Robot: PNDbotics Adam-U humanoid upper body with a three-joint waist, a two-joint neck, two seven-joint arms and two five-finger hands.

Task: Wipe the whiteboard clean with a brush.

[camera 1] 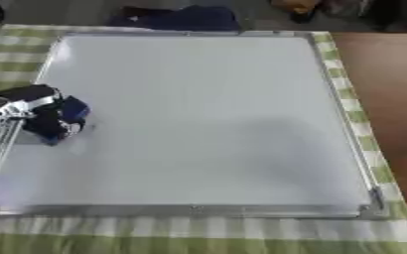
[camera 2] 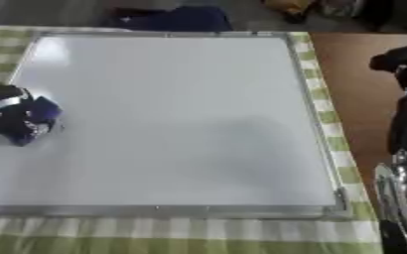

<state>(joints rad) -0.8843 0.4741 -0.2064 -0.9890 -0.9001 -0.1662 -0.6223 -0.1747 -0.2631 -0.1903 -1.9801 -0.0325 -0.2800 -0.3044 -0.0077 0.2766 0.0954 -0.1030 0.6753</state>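
Observation:
A large whiteboard with a silver frame lies flat on a green checked cloth; its surface looks blank. My left hand is at the board's left edge, fingers curled round a dark blue brush that rests on the board. My right hand shows as a dark shape at the right edge, off the board over the brown table; whether it is open or shut is hidden.
The green checked cloth sticks out under the board at the left, right and near sides. Bare brown table lies to the right. Dark objects sit beyond the board's far edge.

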